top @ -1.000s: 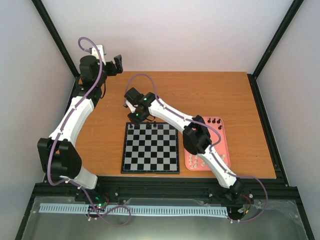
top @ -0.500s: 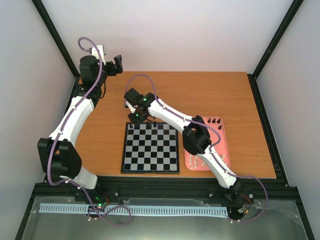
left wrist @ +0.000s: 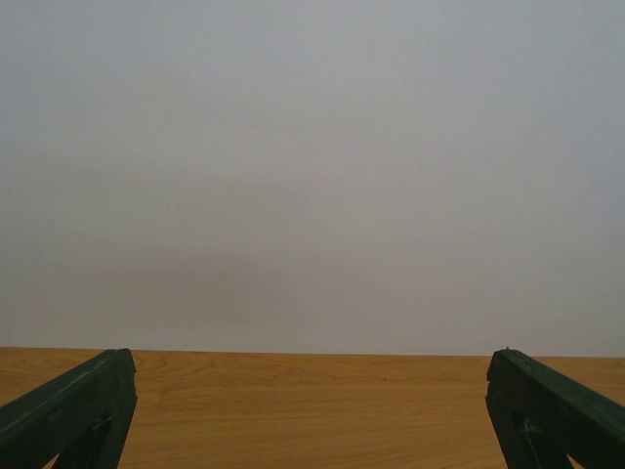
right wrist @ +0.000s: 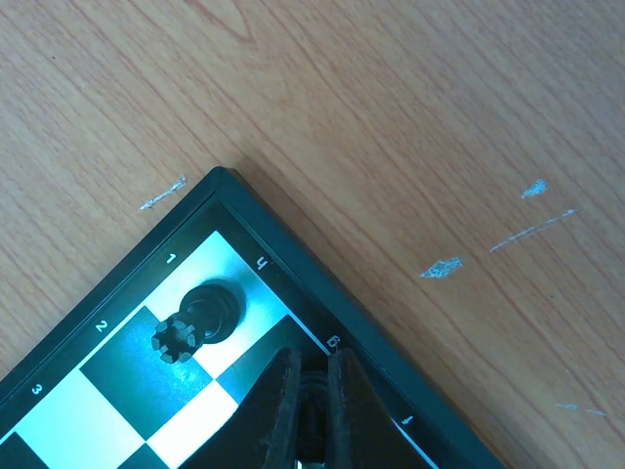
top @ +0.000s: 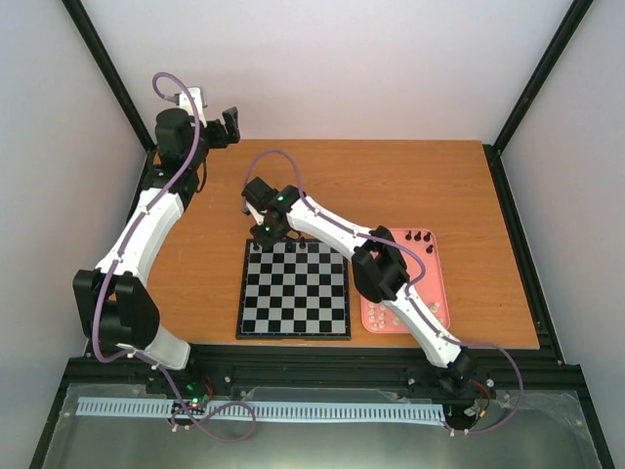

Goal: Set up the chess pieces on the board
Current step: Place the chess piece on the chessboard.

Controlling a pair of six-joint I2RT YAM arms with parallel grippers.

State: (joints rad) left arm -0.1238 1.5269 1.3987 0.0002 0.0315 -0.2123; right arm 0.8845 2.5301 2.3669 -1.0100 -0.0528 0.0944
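Rook (right wrist: pixel 198 320) on board (right wrist: pixel 107 376) corner, battlements legible wrist-view only

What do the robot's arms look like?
The left arm and right arm have white links joined by chunky black joints. A purple cable loops along each. Tiny green lights glow near the right wrist. The left gripper and right gripper each have two dark, slim fingers.

Scuffed matt wood-grain table (right wrist: pixel 391 117), glossy reflective board (right wrist: pixel 107 366), shiny black plastic chess piece (right wrist: pixel 200 320), matt dark right claw (right wrist: pixel 313 381)
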